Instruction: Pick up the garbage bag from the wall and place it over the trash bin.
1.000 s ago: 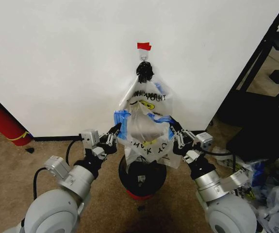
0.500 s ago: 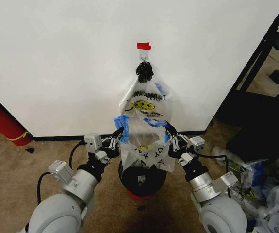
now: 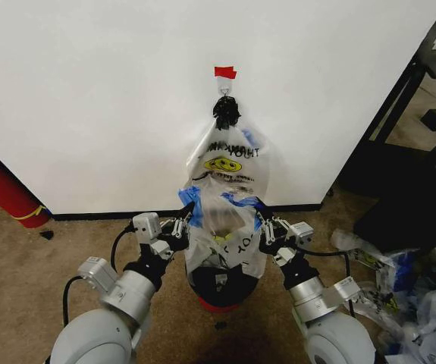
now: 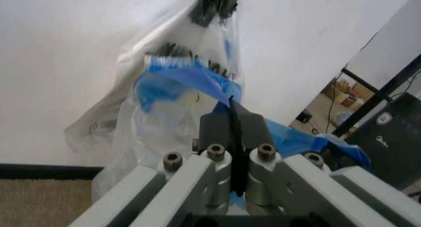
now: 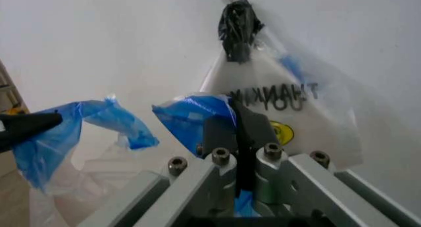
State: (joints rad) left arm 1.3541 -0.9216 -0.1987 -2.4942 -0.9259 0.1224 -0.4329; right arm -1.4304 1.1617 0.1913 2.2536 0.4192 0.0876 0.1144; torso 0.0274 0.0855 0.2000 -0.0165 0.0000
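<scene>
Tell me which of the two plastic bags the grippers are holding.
The garbage bag with blue patches, pinched at its blue edges by the left gripper and right gripper. The smiley "THANK YOU" bag hangs from the wall hook.

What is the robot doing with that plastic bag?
The robot is holding the garbage bag with both arms, one on each side. The left gripper pinches the blue edge on one side and the right gripper pinches the other, so the bag hangs spread between them. It hangs just above the trash bin, which stands on the carpet by the wall. The bag is not over the bin's rim yet. Another bag with a smiley face hangs on the hook behind.
</scene>
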